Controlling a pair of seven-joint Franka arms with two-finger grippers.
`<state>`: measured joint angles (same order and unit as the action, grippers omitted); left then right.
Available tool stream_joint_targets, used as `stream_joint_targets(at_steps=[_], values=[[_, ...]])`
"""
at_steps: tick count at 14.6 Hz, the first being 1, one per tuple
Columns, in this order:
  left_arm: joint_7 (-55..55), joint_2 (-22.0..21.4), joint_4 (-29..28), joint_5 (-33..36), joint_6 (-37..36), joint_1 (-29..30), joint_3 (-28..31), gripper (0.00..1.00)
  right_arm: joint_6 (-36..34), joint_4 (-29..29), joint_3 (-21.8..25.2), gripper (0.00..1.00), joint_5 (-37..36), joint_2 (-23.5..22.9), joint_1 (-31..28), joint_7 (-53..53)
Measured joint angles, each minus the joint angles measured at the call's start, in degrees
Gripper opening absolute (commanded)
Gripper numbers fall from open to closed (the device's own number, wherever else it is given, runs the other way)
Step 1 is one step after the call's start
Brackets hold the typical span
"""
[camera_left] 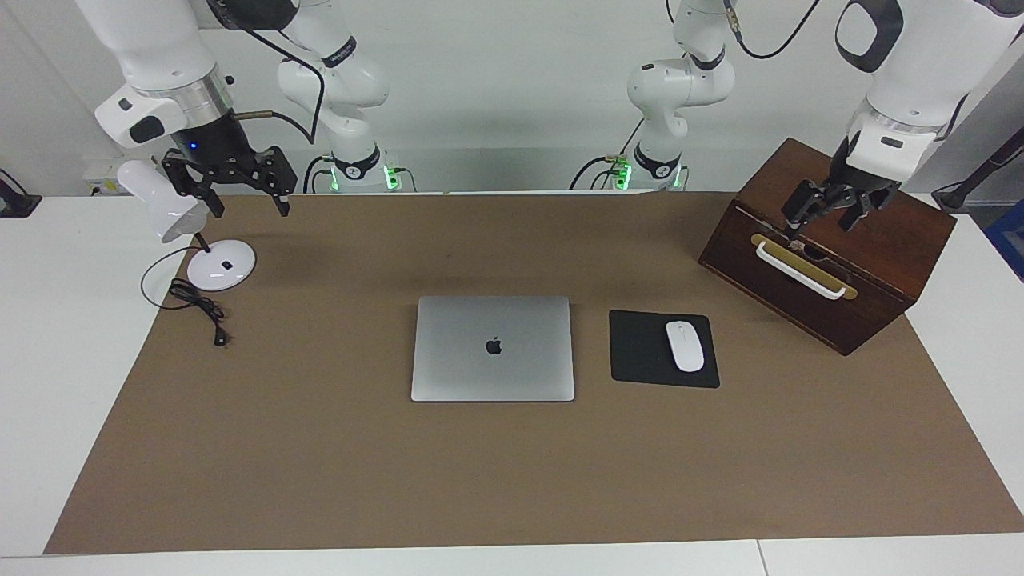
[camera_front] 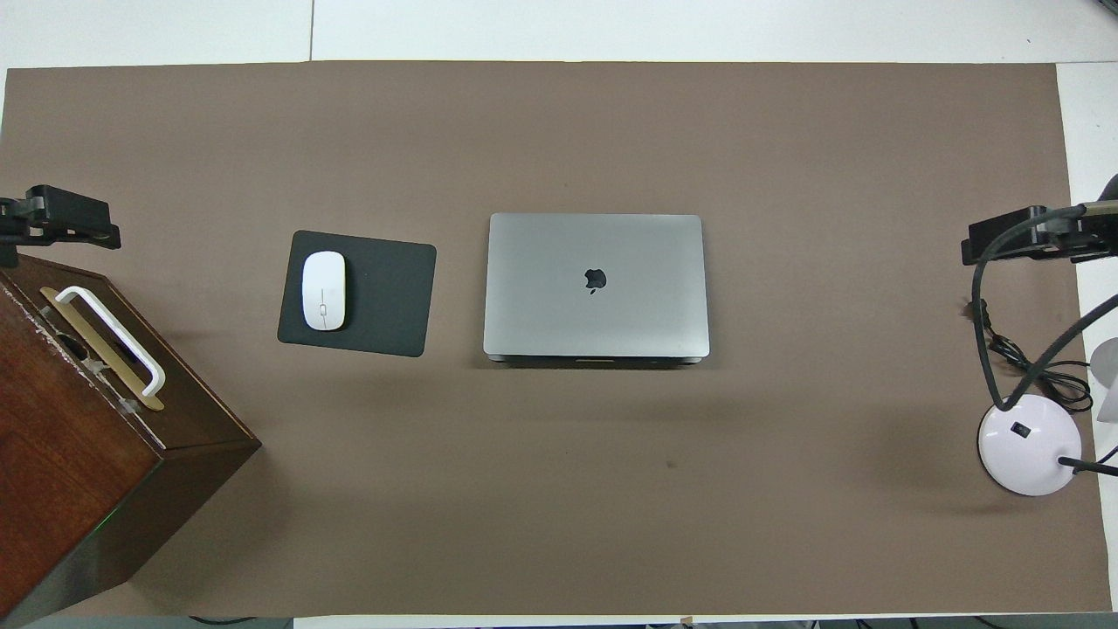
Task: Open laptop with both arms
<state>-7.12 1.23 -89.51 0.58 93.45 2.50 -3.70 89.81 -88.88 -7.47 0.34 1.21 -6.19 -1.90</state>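
**Brown mat, closed laptop, both claws raised at the table ends**

Brown paper-like mat [camera_left: 512, 448] covers most of the white tabletop [camera_left: 48, 360]; plain white wall at the robots' end. Slim silver-grey metal laptop [camera_left: 493, 348] lies flat at mid-mat, lid shut, dark apple logo up. Just beside it, toward the left arm's end: black rectangular mouse pad [camera_left: 640, 352] carrying a white oval mouse [camera_left: 685, 346]. Dark brown wooden box [camera_left: 832, 248] with a white handle on a brass plate [camera_left: 800, 270] sits angled at the left arm's end. White desk lamp with round base [camera_left: 222, 264] and loose black cord [camera_left: 196, 302] stands at the right arm's end.

Left arm: comes down from its base; black left claw [camera_left: 828, 214] hangs high over the mat beside the wooden box, fingers spread, nothing between them. Well apart from the laptop.

Right arm: wrist points down; black right claw [camera_left: 240, 188] hangs over the mat edge beside the lamp head, fingers spread, holding nothing. Also well apart from the laptop.
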Motion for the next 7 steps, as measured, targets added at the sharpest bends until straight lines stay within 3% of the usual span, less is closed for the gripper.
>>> stream_joint_targets(at_steps=[7], values=[[0.0,0.0,0.01,0.0,0.8,0.0,0.0,1.0,0.0,0.0,0.0,1.0,0.0,0.0,0.0,0.0]])
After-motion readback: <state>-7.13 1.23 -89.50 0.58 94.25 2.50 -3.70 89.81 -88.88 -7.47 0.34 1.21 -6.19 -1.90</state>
